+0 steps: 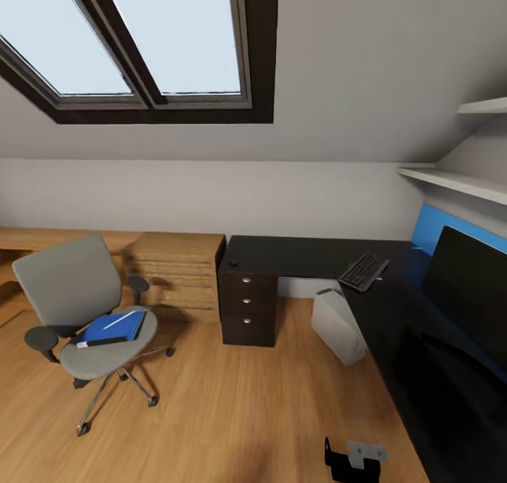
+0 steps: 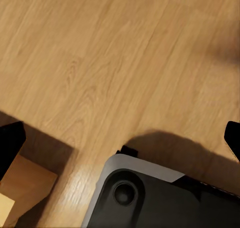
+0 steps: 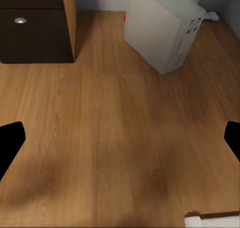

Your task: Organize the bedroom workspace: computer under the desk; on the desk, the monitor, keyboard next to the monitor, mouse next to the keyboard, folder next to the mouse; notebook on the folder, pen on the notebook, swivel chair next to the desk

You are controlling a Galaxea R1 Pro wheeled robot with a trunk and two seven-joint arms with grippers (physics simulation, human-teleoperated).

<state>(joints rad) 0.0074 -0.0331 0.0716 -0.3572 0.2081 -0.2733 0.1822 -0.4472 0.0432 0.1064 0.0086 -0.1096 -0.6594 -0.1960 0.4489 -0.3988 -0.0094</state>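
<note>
Monitor (image 1: pixel 470 294) cut off at frame edge. Folder (image 1: pixel 113 329) seen on chair (image 1: pixel 84 307), pen (image 1: pixel 118 320) atop. Both grippers' jaws spread, nothing held.

You are looking into an attic room with a sloped grey ceiling (image 1: pixel 366 60). At 11 o'clock a dark-framed skylight (image 1: pixel 141 39) lets in pale daylight. A grey wall (image 1: pixel 211 194) runs below it. The wood-plank floor (image 1: pixel 225 412) spreads from 6 to 8 o'clock. At 8 o'clock a light wooden drawer unit (image 1: pixel 179 275) stands against the wall. At 2 o'clock two white shelves (image 1: pixel 458 180) project from the side wall, with a blue panel (image 1: pixel 440 226) beneath them.
</note>
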